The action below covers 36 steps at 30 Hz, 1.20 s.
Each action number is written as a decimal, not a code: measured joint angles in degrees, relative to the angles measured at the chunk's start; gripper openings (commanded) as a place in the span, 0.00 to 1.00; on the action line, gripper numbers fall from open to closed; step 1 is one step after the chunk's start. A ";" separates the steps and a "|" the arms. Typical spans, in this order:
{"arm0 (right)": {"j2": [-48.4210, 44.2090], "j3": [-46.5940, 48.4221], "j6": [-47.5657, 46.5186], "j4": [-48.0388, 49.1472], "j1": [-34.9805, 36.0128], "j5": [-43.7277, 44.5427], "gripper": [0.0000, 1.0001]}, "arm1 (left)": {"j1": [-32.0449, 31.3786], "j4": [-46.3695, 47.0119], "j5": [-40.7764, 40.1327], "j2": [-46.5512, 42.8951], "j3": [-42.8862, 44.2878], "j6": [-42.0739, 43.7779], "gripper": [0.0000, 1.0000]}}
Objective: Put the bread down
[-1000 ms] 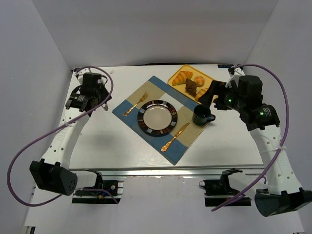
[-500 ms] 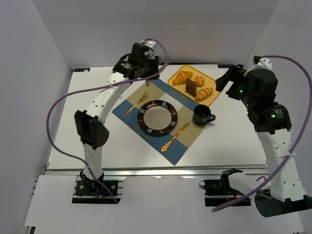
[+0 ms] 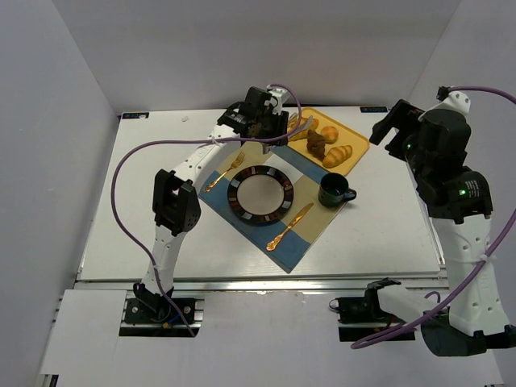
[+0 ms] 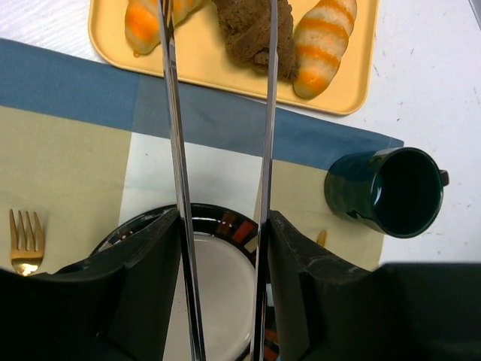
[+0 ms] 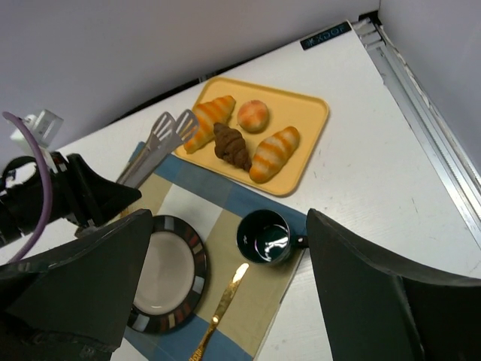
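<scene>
We find the left gripper (image 4: 223,218) clenched on a pair of metal tongs (image 4: 174,150), the two blades standing apart. The left arm extends over the placemat (image 3: 242,151) toward the yellow tray (image 5: 308,120) at the far right of the desk (image 3: 145,210).

The bread (image 3: 316,145) lies on that tray in four pieces: a striped croissant (image 5: 209,120), a round bun (image 5: 253,115), a brown pastry (image 5: 231,147) and a second striped croissant (image 5: 274,153). In the right wrist view the tong tips sit just beside the first croissant; we cannot tell whether they touch it.

The plate (image 3: 234,193) rests on the placemat between fork (image 3: 225,172) and knife (image 3: 290,226), with the mug (image 3: 332,191) near its right.

The right gripper (image 5: 228,226) hangs above the desk's right side, released, fingers wide apart
</scene>
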 measured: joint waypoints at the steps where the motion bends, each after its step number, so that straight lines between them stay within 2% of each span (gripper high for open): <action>1: 0.02 -0.42 0.04 -0.28 0.00 -0.02 0.89 | -0.02 0.42 -0.11 0.04 -0.11 0.35 0.58; 18: 1.81 -2.64 0.04 -1.07 0.00 -0.76 0.89 | 1.01 3.37 -2.78 3.13 -2.45 8.66 0.58; 36: 3.21 -5.22 0.81 -0.74 0.00 -1.60 0.89 | 2.91 4.70 -1.81 6.95 -4.90 11.56 0.54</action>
